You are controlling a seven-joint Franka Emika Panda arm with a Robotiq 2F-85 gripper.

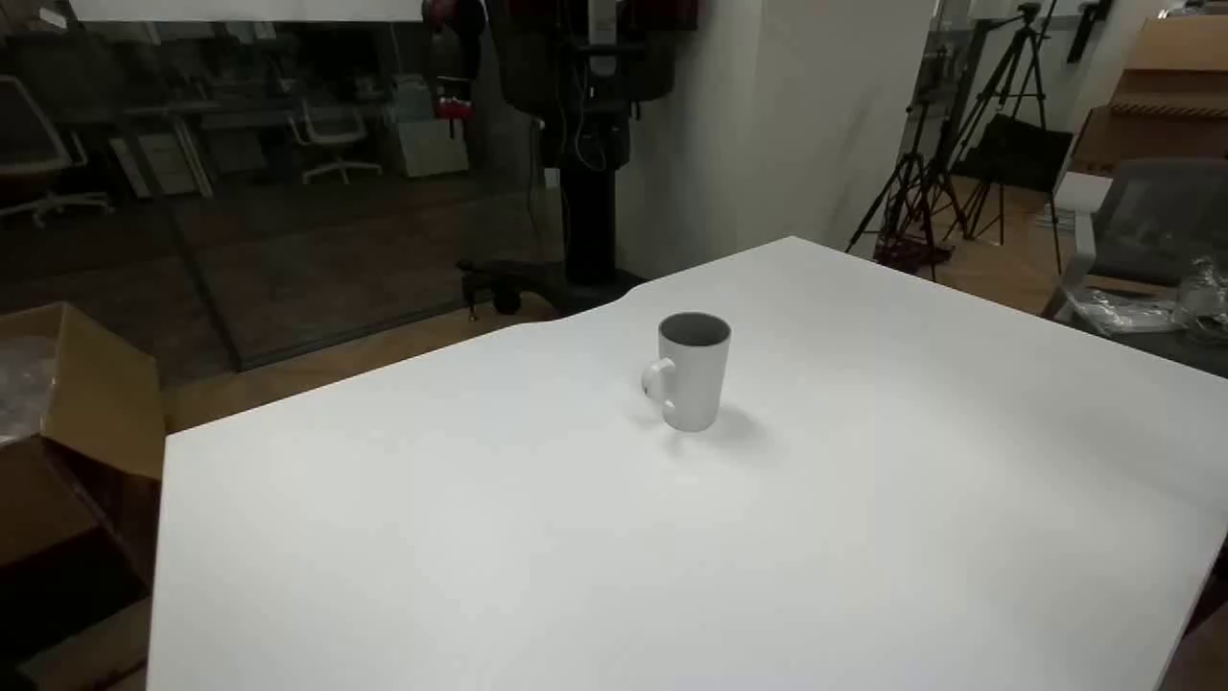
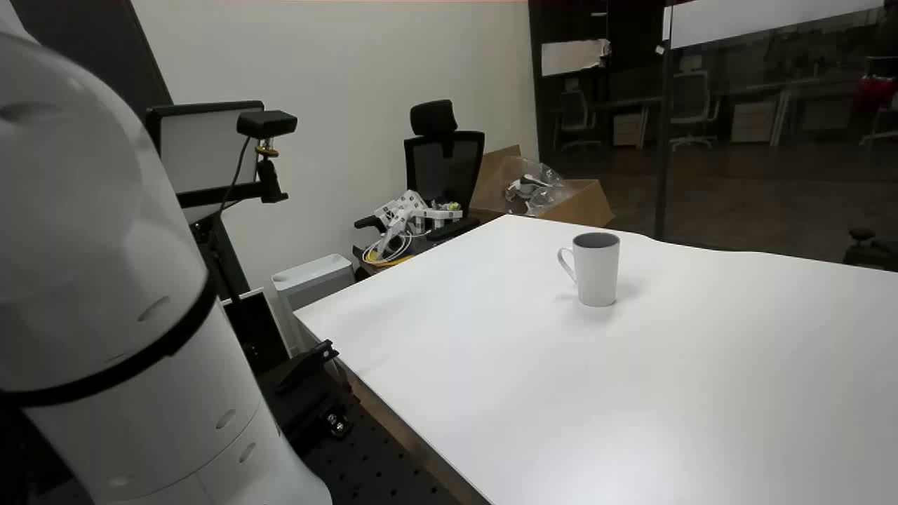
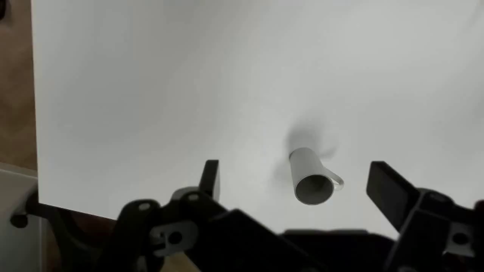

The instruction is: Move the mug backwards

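In both exterior views we see a white cylindrical loop-handled ceramic mug (image 2: 598, 275) standing upright on the flat white table (image 2: 484, 344). In the wrist view our black 2-fingered gripper (image 3: 295, 179) has its jaws spread wide, the mug showing between them, touching neither.

Mug (image 1: 693, 386): white, cylindrical, taller than wide, dk grey inside, w/ white loop handle on side. Stands upright on white table (image 1: 460, 537), mouth up. In both exterior views it's twd the far edge, most of the table nearer, & handle pts left; in wrist view, handle's on right.
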